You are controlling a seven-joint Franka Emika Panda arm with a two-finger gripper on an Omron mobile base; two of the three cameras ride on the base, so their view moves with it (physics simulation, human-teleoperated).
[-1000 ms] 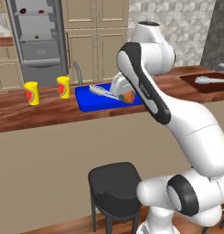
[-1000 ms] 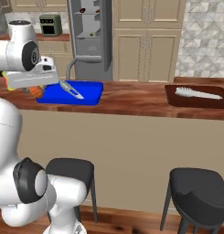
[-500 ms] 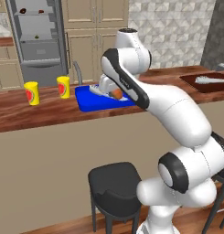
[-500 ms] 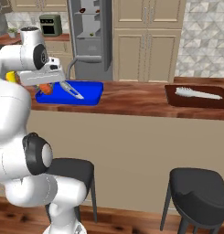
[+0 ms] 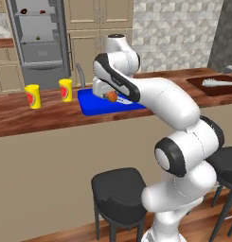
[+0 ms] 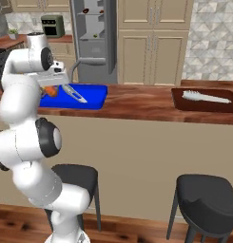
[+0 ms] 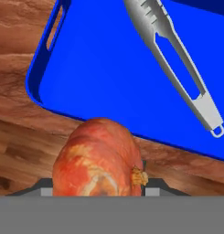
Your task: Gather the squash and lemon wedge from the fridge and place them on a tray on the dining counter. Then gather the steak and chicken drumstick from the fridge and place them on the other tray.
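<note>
Holding the squash (image 7: 98, 157) between its jaws, the gripper (image 5: 109, 96) hangs at the near edge of the blue tray (image 7: 113, 68); the jaws are clamped on the orange squash, which bulges up from the bottom of the hand view with its stem nub to one side. Risk, as I judge it: in the hand view the squash sits over the tray's near rim and the wood of the counter (image 6: 137, 102) rather than over the tray floor, so letting go now could land it on the rim and roll it onto the counter or off the near edge. Second risk: tongs (image 7: 177, 64) already lie across the tray from its far side nearly to its near rim, so a drop too far in could hit them and knock the squash or the tongs about. The squash is round, so it may roll after release even on the tray floor. Containers: blue tray holds the grey tongs, nothing else seen in it. Brown tray (image 6: 203, 100) near the counter's right end holds one pale grey utensil (image 6: 206, 97). Fridge (image 6: 92, 28) stands open behind the counter with small items on its shelves, too small to name; lemon wedge not made out. Two yellow cups (image 5: 49, 92) stand on the counter left of the blue tray.
</note>
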